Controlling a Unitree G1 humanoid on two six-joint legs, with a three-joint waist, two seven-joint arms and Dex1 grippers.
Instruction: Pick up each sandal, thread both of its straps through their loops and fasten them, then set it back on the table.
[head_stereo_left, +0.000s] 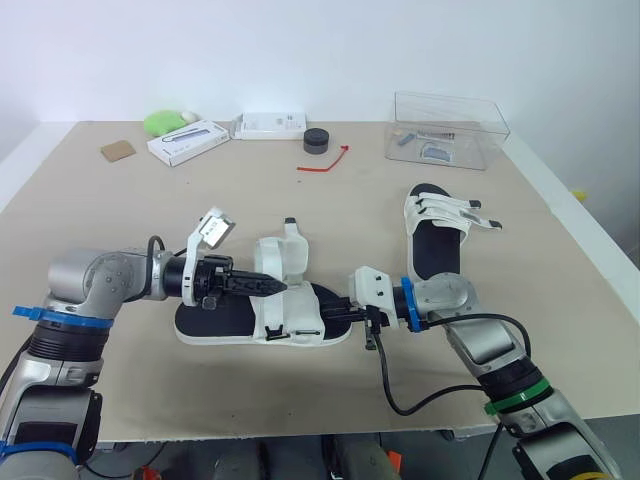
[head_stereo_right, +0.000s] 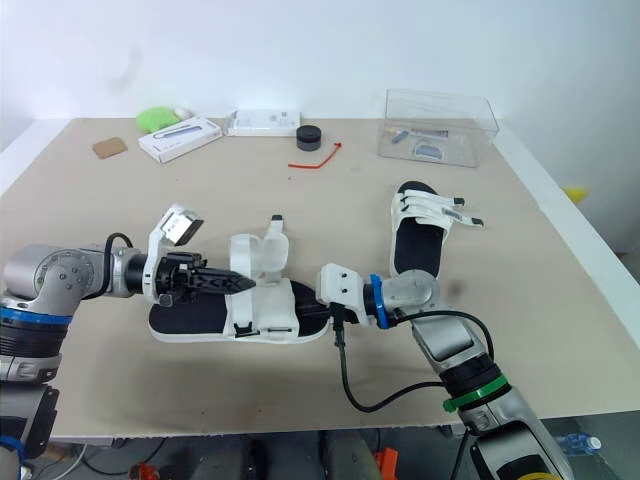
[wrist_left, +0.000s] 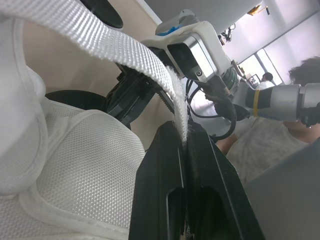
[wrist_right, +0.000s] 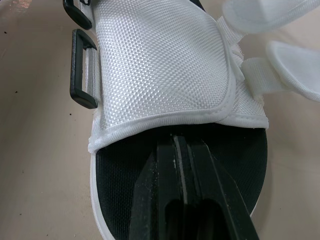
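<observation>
left wrist view: left gripper (wrist_left: 183, 134) clenched on white strap (wrist_left: 100, 37); right wrist view: right gripper (wrist_right: 176, 144) closed over sandal (wrist_right: 165, 65) footbed, beside black loop (wrist_right: 80, 70); forearms angled inward, low over table (head_stereo_left: 300, 395).

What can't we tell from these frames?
Left wrist view: the strap in the left gripper runs off the edge; free end cut off.
Right wrist view: the right gripper covers its own contact with the near sandal.
Head views: clear box contents and far sandal fastening too small.
</observation>
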